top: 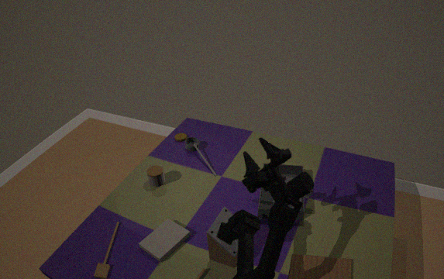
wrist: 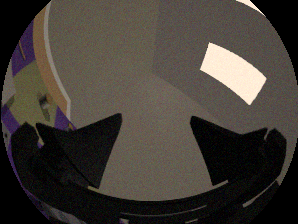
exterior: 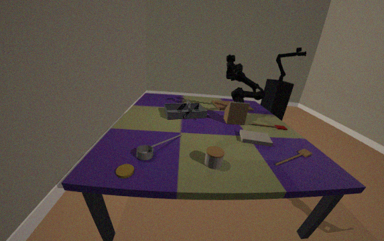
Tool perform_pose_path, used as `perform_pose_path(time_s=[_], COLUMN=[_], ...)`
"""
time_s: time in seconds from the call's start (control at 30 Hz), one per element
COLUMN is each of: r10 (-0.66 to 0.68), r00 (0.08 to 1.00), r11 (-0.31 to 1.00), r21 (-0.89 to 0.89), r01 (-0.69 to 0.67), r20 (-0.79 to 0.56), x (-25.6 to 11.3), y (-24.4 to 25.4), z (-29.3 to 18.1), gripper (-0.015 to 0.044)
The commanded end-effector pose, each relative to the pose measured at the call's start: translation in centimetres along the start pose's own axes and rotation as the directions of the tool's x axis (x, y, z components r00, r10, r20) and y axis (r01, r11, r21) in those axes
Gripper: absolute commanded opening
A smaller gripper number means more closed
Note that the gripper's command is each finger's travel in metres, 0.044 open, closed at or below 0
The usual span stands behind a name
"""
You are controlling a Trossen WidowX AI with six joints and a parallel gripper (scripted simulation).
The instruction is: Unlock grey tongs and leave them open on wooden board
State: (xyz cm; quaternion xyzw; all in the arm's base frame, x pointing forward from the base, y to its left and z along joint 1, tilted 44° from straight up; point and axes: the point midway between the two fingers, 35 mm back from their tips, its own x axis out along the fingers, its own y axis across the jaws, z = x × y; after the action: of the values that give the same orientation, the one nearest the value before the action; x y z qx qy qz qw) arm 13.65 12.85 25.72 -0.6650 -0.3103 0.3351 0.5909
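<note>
The grey roasting tin (top: pixel 293 169) (exterior: pixel 175 115) stands on the table; the arm hides part of it in the top view. The grey tongs (exterior: pixel 189 106) rest across it in the exterior view, small and dim; whether their arms are together cannot be made out. The reddish-brown wooden board (top: pixel 342 265) (exterior: pixel 217 104) lies near the arm's base, partly out of the top view. My gripper (top: pixel 252 146) (wrist: pixel 157 118) is open and empty, raised high above the table and away from the tongs. The wrist view shows bare wall between the fingers, with no tongs.
A tan block (top: pixel 223 249) (exterior: pixel 236 114) stands beside the arm. Also on the table are a pale slab (top: pixel 164 239) (exterior: pixel 255 137), a lidded jar (top: pixel 156 177) (exterior: pixel 214 158), a long-handled pan (top: pixel 192 144) (exterior: pixel 145 153), a yellow disc (top: pixel 180 137) (exterior: pixel 124 171) and a red-ended tool (exterior: pixel 281 127).
</note>
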Motion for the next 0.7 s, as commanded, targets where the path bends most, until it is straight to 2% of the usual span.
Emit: perform_pose_path(time_s=[0.0, 0.07, 0.17, 0.27, 0.4, 0.5, 0.67], r10=[0.006, 0.028, 0.112, 0.238, 0.415, 0.546, 0.661], r00=[1.0, 0.999, 0.985, 0.941, 0.835, 0.723, 0.594], r11=[1.0, 0.995, 0.936, 0.771, 0.469, 0.243, 0.059], r21=[0.019, 0.096, 0.345, 0.637, 0.871, 0.906, 0.821], r01=[-0.006, -0.025, -0.061, -0.031, 0.145, 0.348, 0.568], r20=[-0.007, -0.035, -0.128, -0.242, -0.362, -0.424, -0.458], x=[0.0, 0.2, 0.7, 1.1, 1.1, 0.7, 0.1], y=[0.0, 0.1, 0.3, 1.0, 2.6, 4.0, 5.7], z=[-0.2, -0.9, -3.3, -6.7, -11.2, -14.4, -17.3], gripper=[0.0426, 0.044, 0.044, 0.044, 0.044, 0.044, 0.044])
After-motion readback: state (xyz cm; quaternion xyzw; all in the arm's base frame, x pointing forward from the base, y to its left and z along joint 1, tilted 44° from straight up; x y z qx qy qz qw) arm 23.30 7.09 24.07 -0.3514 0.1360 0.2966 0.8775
